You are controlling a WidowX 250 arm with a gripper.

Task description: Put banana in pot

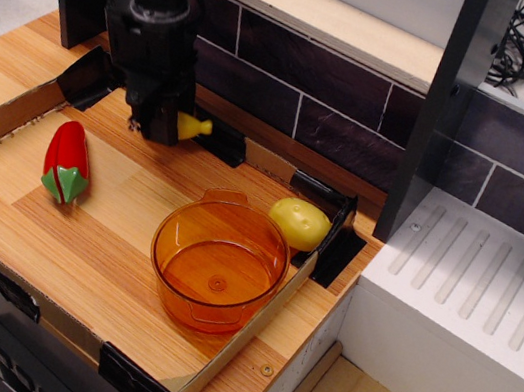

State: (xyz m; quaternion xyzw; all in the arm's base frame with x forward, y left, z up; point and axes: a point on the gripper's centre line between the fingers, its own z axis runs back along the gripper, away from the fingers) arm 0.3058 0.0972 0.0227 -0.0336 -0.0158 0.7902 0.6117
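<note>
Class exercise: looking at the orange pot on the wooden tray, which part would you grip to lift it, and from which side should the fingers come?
Grip the pot by its thin upright rim, coming from straight above with one finger inside and one outside. It stands upright, open and empty, and is probably too wide to span. The near rim looks clearest, away from the lumpy yellow toy.

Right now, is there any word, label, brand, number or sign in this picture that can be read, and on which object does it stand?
No text can be read in this view.
gripper: a small white mark near its lower end, too small and blurred to read.
banana, pot, red pepper, pale yellow lump: no lettering visible.
</note>
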